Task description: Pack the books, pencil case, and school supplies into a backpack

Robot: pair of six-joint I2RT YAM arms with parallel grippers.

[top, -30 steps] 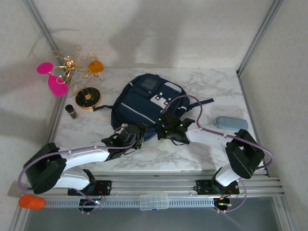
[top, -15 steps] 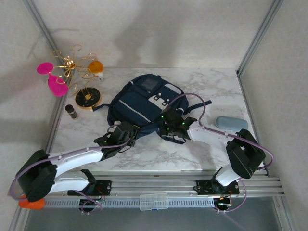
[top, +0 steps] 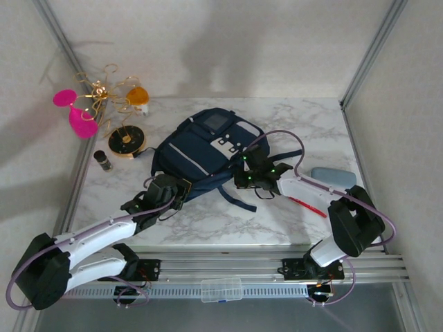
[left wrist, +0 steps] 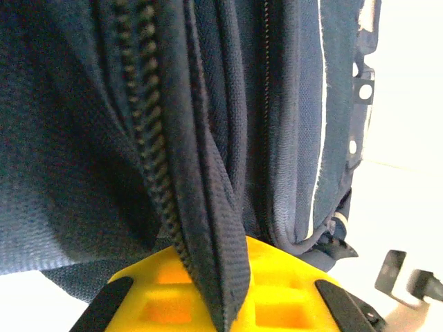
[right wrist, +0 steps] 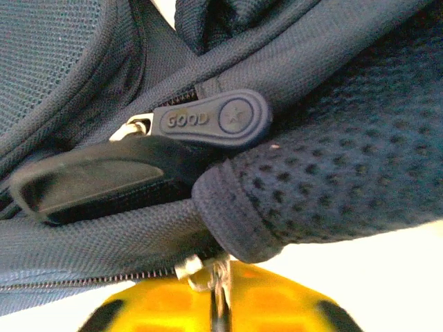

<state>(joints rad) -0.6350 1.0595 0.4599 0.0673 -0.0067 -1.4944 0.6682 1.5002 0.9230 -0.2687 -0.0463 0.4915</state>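
At the middle of the marble table (top: pixel 297 124) lies the backpack (top: pixel 208 145), front side up. The left gripper (top: pixel 172 190) is clenched on a zippered fold of fabric at the backpack's near-left corner. The right gripper (top: pixel 250 176) sits against its right edge, with a metal zipper tab (right wrist: pixel 211 273) at its yellow pads (right wrist: pixel 277 308); whether it grips cannot be told. The pencil case (top: pixel 333 176) lies well apart, by the table's right edge.

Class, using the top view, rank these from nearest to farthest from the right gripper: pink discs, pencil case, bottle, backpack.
1. The backpack, mid-table, right at the right gripper.
2. The pencil case, off to the right, near the table's right edge.
3. The bottle, at the left edge.
4. The pink discs, far left, on the wire stand.
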